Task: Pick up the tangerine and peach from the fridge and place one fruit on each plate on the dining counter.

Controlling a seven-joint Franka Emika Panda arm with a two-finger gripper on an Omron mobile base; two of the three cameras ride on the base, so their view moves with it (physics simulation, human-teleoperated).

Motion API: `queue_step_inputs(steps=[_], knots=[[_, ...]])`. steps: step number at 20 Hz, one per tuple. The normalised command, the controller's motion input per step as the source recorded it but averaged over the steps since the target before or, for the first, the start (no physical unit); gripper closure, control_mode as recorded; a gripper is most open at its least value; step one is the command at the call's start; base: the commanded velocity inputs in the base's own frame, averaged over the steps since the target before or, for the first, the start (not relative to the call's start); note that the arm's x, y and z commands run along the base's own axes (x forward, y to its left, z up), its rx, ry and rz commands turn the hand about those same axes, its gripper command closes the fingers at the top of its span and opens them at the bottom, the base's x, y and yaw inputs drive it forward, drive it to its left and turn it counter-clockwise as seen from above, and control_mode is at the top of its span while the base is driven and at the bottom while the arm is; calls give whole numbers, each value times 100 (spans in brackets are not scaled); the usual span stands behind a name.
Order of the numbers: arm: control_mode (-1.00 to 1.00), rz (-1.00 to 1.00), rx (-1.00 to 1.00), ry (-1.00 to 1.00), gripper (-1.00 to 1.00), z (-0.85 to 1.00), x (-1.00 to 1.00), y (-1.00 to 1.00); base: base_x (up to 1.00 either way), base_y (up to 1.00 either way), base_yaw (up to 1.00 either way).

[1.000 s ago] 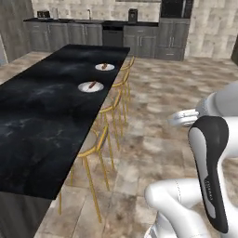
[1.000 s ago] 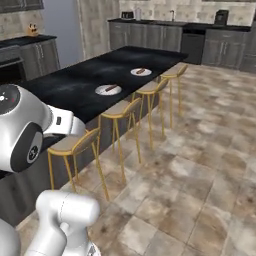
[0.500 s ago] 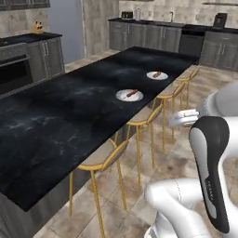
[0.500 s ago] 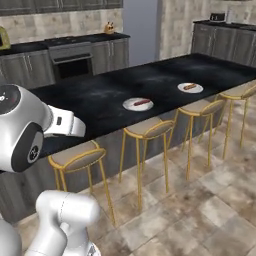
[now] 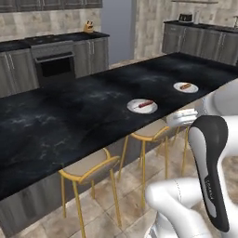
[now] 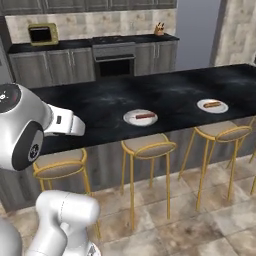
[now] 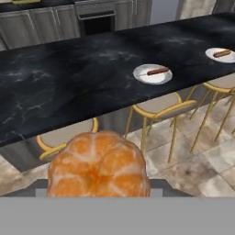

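Tangerine (image 7: pixel 98 165), round and bumpy with soft orange segments, sits gripped in my jaws, up in the air on the stool side of the dining counter (image 7: pixel 69 87). That counter is long, shiny and black with pale swirls. Two flat white plates (image 7: pixel 153 73) (image 7: pixel 221 54) rest on it near its stool-side edge, each with a brown sausage piece. Stools (image 6: pixel 147 146) have thin yellow legs.

glossy black marbled dining counter (image 5: pixel 69 121); glossy white plates (image 7: pixel 153 76); metal-framed stools (image 6: pixel 147 147).
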Motion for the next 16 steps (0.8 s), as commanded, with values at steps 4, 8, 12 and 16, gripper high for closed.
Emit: queue_step_inputs(steps=[4,8,12,16], knots=[[100,0,0,0,100,0,0,0,0,-100,38],[100,0,0,0,100,0,0,0,20,-100,44],[100,0,0,0,100,0,0,0,24,-100,42],[100,0,0,0,100,0,0,0,19,-100,18]])
